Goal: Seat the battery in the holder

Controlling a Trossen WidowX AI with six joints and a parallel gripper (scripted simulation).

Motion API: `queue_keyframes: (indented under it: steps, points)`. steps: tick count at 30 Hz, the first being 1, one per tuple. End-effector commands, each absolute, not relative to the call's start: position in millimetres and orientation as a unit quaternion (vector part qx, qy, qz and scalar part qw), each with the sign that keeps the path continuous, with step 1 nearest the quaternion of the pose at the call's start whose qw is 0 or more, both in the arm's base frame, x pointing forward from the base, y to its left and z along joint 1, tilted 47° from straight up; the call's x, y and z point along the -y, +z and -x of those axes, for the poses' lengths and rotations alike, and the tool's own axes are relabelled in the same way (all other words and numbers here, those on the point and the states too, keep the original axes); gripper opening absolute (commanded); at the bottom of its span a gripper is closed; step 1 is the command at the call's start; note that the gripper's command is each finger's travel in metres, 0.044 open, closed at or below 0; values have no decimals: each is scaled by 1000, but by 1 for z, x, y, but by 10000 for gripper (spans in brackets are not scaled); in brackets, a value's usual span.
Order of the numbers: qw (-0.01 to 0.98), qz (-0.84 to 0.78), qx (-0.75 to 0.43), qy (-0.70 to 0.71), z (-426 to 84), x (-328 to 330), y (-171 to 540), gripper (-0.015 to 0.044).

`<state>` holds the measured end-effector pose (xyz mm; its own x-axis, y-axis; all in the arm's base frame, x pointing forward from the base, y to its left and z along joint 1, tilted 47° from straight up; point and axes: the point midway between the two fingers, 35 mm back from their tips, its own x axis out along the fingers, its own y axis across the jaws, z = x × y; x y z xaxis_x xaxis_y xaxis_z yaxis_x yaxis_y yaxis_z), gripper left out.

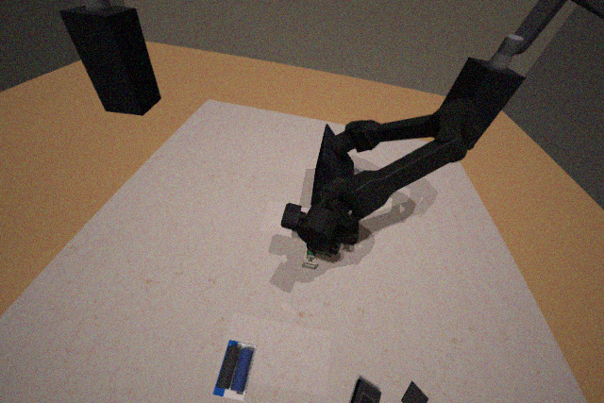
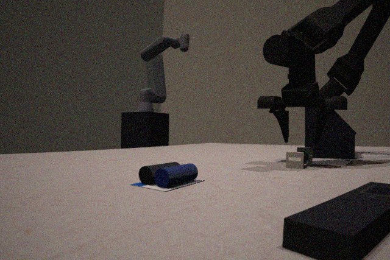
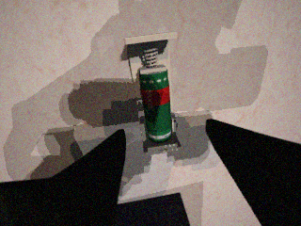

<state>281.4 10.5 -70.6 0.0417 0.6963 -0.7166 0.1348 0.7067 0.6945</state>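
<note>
Nearest to me on the table [image 2: 78, 213] lies a long dark block [image 2: 338, 219], and off beyond it a blue cylinder [image 2: 176, 174] and a black cylinder [image 2: 154, 172] rest side by side on a small card [image 2: 189, 184], well apart from the holder and out of the way of the work.

Further in, the holder [image 3: 160, 141] sits on the pale mat [image 1: 146, 243], and the green-and-red battery [image 3: 155, 104] lies along it, one end up against the spring [image 3: 150, 56], the other at the near edge of the cradle. It looks straight; whether the terminal end is truly under the lip I cannot tell.

The end effector [image 3: 165, 155] hangs above the holder with its fingers spread wide on either side, gripping nothing and clear of the battery. To my eye that is the letting-go step, with only a clean retreat left.

Behind the holder rises the dark arm [image 1: 390, 174], then a grey idle arm [image 2: 157, 71] on a black pedestal [image 2: 144, 130], and bare dim walls.
</note>
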Motion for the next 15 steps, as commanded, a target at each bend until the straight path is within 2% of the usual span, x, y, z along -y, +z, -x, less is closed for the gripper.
queue_keyframes:
  steps: [1,3,15]
  points:
    - [661,-310,-649,213,-283,17,-45,392]
    - [661,-310,-649,214,-280,26,-36,440]
    - [661,-310,-649,214,-279,28,-36,440]
